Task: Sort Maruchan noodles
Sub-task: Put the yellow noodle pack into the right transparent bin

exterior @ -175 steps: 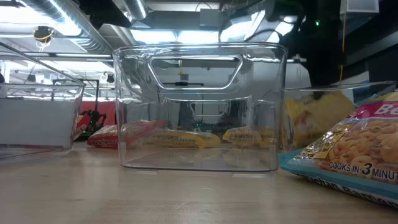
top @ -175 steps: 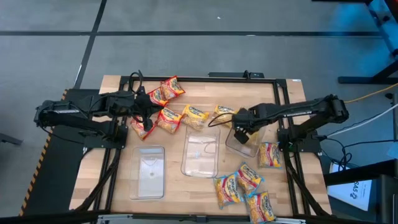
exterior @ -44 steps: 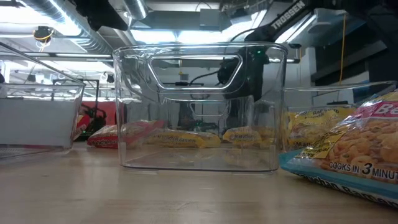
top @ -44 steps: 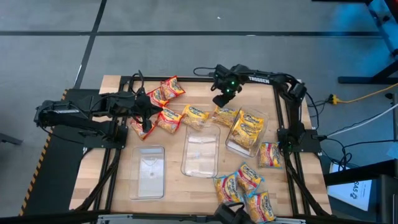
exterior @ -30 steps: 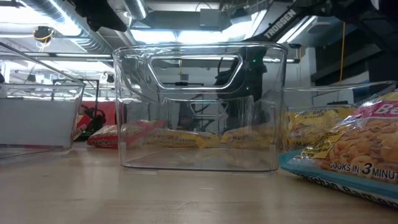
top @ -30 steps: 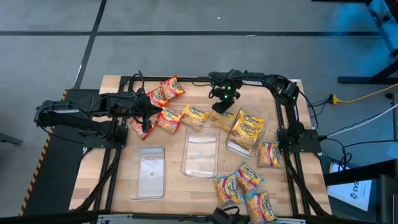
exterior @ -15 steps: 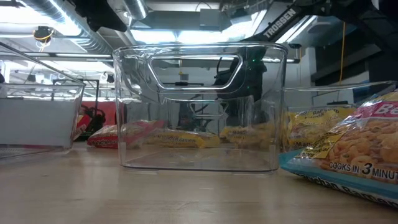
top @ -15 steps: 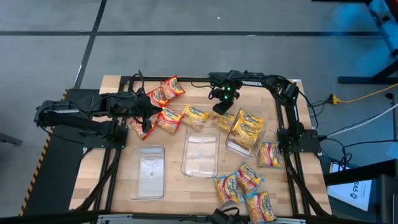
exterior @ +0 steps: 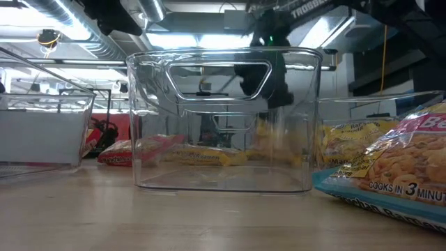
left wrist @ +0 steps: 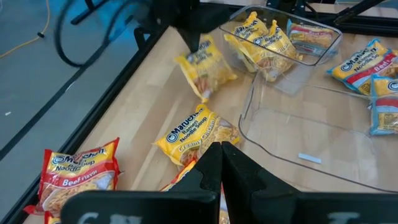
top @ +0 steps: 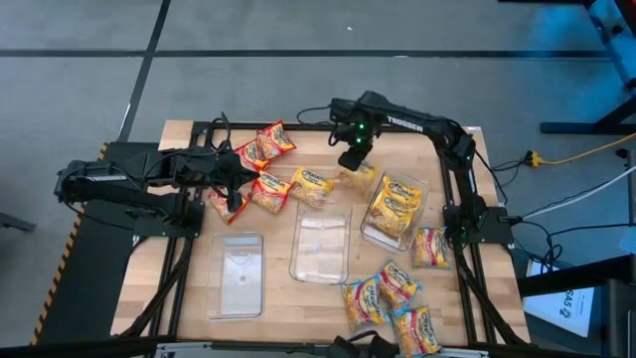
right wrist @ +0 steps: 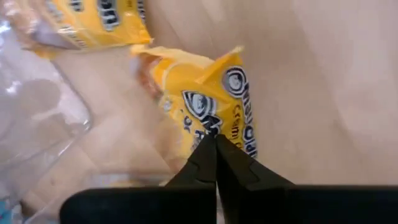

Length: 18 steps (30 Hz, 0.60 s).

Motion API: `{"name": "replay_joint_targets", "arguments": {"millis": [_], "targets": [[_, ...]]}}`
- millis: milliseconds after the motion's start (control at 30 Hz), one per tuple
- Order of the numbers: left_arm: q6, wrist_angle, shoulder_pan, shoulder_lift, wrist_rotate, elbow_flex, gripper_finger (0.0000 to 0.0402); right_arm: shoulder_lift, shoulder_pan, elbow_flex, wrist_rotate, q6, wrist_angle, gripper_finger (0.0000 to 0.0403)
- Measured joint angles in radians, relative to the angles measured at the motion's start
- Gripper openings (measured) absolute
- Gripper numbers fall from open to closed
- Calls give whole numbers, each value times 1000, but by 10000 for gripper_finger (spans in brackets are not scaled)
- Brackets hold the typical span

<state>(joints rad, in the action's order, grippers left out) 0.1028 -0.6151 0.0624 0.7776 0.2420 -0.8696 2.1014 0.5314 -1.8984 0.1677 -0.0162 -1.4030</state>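
Right pincer (right wrist: 214,138) clamped on yellow noodle packet (right wrist: 211,109), raised

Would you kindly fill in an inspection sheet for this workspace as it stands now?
Surface: wooden table in a black frame.
Job's things: Maruchan packets scattered; red ones at the far left, a cluster at the near right, yellow ones in the right tray; middle tray and left tray hold none.
Clutter: nothing seen.
Grippers: right claw shut on a yellow packet, lifted; left claw shut over a packet near the red ones.
Cables: orange cable on the floor, right.
Surroundings: grey floor; no people seen.
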Motion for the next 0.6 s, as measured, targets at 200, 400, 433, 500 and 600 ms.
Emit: {"name": "replay_joint_targets", "arguments": {"millis": [200,400,433,500,600], "targets": [[0,-5,0,0,0,0,0,-2,-56,-230,-105,-1,-158,0],[0,-6,0,0,0,0,0,-25,-110,-412,-135,-17,-165,0],[0,-6,0,0,0,1,0,-25,-115,-434,-156,-35,-166,0],[0,-6,0,0,0,1,0,-24,-114,-458,-202,-49,-164,1],[0,-6,0,0,0,1,0,-23,-111,-452,-256,-52,-163,8]]}}
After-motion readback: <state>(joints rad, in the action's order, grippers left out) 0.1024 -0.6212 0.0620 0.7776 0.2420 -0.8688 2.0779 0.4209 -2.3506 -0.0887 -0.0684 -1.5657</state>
